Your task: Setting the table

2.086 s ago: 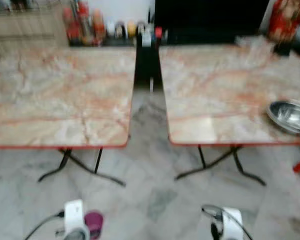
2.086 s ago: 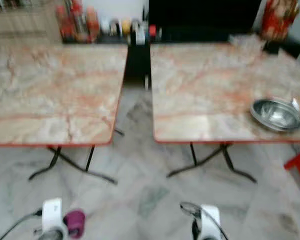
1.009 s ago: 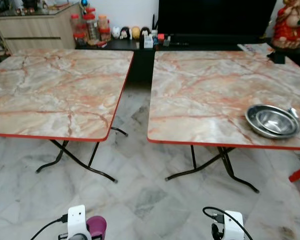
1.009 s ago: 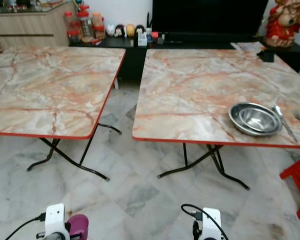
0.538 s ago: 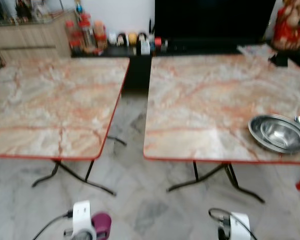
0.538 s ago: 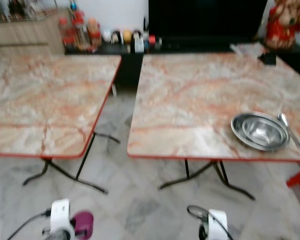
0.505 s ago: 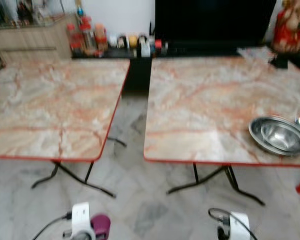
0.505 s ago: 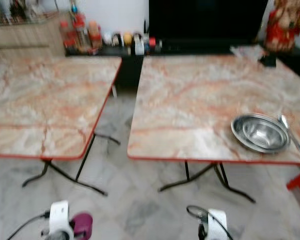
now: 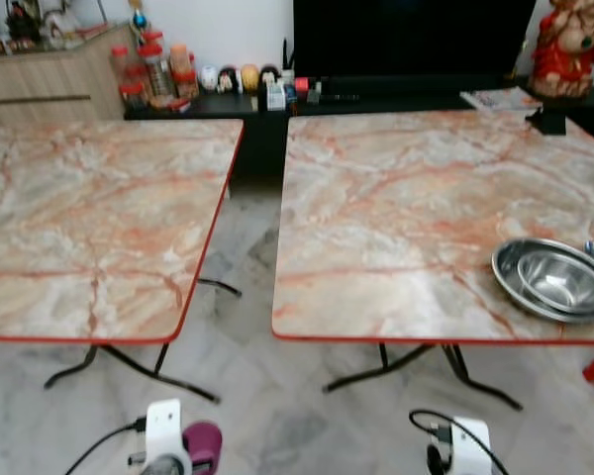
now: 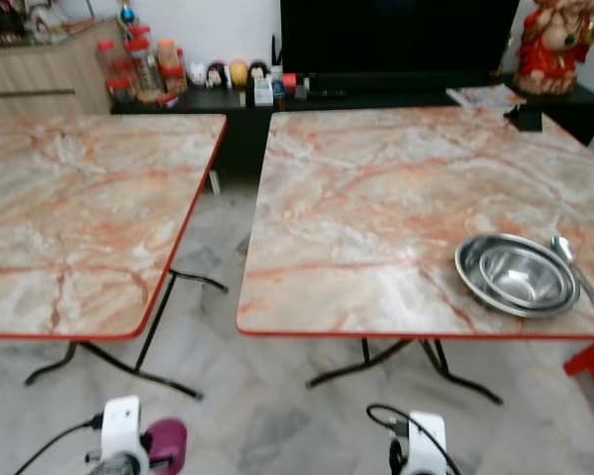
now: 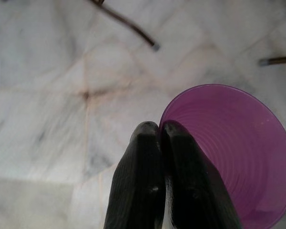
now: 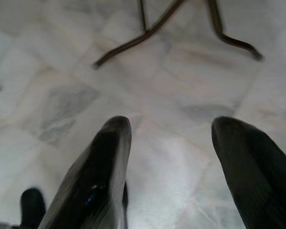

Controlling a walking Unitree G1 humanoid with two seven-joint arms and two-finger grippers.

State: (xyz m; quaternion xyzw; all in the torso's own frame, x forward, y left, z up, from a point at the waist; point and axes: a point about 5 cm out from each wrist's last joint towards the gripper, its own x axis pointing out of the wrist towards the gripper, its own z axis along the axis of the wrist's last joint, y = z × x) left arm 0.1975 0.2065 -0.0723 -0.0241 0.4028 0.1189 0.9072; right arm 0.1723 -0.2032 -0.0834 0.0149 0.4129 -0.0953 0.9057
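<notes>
Left gripper (image 11: 159,131), pinched on the rim of the purple cup (image 11: 233,152) low above the floor, should keep it level approaching the right table (image 10: 376,198), setting it beside the steel bowl (image 10: 517,274); right gripper (image 12: 171,138) hangs spread, empty.

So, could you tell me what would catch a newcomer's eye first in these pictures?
Two marble-patterned folding tables with red edges stand side by side, the left table bare and the right table carrying a steel bowl near its front right corner, with a spoon beside it. Low down, the left gripper is pinched shut on the rim of a purple cup, while the right gripper hangs open above the floor.
</notes>
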